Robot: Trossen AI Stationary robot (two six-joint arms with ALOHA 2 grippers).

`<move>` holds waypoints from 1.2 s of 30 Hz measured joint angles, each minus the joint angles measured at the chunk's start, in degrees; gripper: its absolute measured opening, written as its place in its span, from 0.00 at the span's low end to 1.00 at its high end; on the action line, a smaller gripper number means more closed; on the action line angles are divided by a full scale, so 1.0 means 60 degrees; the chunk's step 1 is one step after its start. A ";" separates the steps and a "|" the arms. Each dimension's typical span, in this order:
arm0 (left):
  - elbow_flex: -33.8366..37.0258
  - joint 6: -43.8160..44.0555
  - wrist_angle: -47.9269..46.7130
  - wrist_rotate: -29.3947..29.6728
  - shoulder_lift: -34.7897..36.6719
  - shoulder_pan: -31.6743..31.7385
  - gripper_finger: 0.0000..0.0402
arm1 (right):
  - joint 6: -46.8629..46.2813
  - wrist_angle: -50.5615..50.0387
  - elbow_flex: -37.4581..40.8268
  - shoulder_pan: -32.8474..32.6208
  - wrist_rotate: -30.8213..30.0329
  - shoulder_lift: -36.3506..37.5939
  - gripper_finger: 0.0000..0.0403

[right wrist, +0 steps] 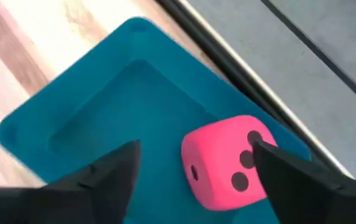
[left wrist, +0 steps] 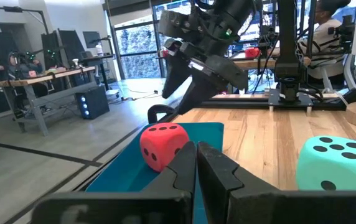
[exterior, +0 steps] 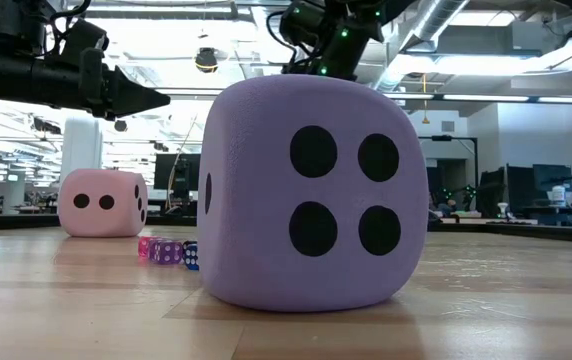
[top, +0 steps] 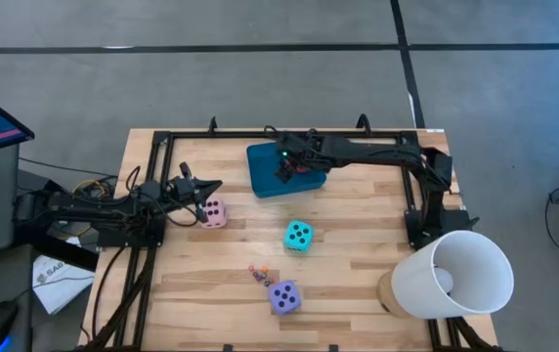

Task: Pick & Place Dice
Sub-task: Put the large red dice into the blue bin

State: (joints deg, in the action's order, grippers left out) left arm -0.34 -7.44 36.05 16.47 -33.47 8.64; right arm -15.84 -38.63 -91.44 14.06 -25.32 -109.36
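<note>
While no brand or label can be read anywhere, a sheet of paper [top: 58, 281] beyond the table's left edge carries print too small to make out. The teal tray [top: 263, 168] near the far edge of the wooden table [top: 358, 264] serves as the landmark.

The red die [right wrist: 229, 162] sits on the tray, close to its far rim. The right gripper [top: 290, 164] hangs directly above it. Its right wrist view shows the two dark fingers [right wrist: 106, 178] spread wide on either side of the die, not touching it, so this gripper is open and holds nothing. The right arm reaches from its base at the table's right side, along the far edge, with its wrist bent down over the tray.

The pink die [top: 213, 211] lies on the table to the left of the tray and a little nearer the front. The left gripper [top: 211, 189] hovers just beside it, on its far side, fingers closed together and holding nothing. The left arm stretches low and roughly level from the table's left edge toward the tray.

The turquoise die [top: 298, 236] rests in front of the tray, near it. The purple die [top: 283, 296] lies farther forward, well apart from the tray, showing four pips to the low camera. A few tiny coloured dice [top: 258, 273] sit just beside it on the tray's side. A large white cup-shaped object [top: 455, 276] lies at the front right corner.
</note>
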 joint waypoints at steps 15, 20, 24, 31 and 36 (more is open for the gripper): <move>-0.0001 0.0000 0.0000 0.0000 -0.0001 0.0004 0.01 | 0.0501 -0.0716 0.0124 0.0332 0.0652 -0.0257 0.02; 0.0000 0.0001 0.0000 0.0000 -0.0001 0.0004 0.01 | 0.0574 -0.0723 0.0171 0.0554 0.1178 -0.0270 0.04; -0.0001 0.0000 0.0000 0.0000 -0.0002 0.0002 0.01 | 0.0911 -0.0198 0.0493 0.0750 0.2426 -0.0262 0.01; -0.0003 0.0000 0.0000 0.0000 -0.0003 0.0003 0.01 | 0.0911 0.0494 0.1387 0.0907 0.2842 -0.0255 0.01; -0.0001 0.0000 0.0000 0.0000 -0.0002 0.0004 0.01 | 0.0889 0.0810 0.1645 0.1033 0.2736 -0.0261 0.00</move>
State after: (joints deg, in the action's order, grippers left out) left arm -0.35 -7.44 36.05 16.47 -33.48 8.67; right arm -10.50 -33.77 -81.57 20.26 -8.91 -110.92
